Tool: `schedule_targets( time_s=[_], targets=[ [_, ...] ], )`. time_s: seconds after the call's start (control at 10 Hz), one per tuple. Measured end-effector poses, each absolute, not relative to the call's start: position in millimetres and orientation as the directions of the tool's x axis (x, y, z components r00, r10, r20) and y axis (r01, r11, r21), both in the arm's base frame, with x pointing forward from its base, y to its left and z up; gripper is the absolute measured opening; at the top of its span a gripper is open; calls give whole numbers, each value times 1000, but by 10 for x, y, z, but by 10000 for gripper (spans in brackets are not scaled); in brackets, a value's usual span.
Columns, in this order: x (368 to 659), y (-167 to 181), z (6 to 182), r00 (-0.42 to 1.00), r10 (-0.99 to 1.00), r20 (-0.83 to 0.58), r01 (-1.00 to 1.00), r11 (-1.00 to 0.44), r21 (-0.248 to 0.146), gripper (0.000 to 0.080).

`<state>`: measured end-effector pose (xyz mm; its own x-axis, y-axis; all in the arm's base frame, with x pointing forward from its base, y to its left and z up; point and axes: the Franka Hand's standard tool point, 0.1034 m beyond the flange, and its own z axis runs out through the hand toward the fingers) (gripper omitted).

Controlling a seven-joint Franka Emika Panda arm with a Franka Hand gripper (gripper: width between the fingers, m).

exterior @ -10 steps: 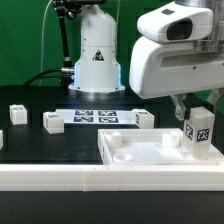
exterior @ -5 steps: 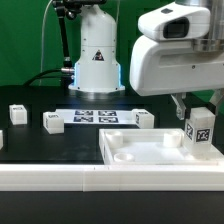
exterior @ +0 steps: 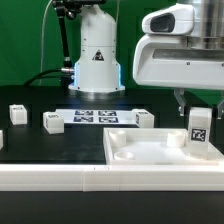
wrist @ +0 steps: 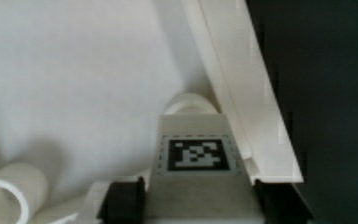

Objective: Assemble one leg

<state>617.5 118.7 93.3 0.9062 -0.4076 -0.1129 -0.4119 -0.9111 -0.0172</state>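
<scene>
Cut edges and blur around the leg

In the wrist view the gripper [wrist: 199, 198] shows only as two dark fingers [wrist: 126, 200] cut off by the frame, and the blur hides whether they touch the leg [wrist: 197, 150] between them. A rounded white shape [wrist: 7, 192] is half out of frame and too soft to name. In the exterior view the arm [exterior: 175, 60] and the panel [exterior: 140, 160] run off the exterior view's right, and a small white block [exterior: 1, 141] is cut by the exterior view's left.

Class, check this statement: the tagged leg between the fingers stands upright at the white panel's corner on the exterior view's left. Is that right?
No. The leg between the fingers stands upright at the white panel's corner on the exterior view's right, not its left, as the exterior view shows.
</scene>
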Motion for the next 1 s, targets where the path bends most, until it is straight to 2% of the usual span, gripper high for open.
schedule_targets(
  time_s=[0.2,0.4,0.7,0.9,1.0],
  targets=[
    [6189,1207,931,795,-599,-97,-602,-798,-5,292],
    [6161,1278,921,625,-777,-70,-780,-626,-13,292],
    [6167,1332,915,455,-885,-98,-890,-457,-9,292],
    [6166,1346,915,461,-882,-102,-887,-462,-12,293],
    [6163,1341,915,501,-859,-103,-864,-503,-13,461]
  ],
)
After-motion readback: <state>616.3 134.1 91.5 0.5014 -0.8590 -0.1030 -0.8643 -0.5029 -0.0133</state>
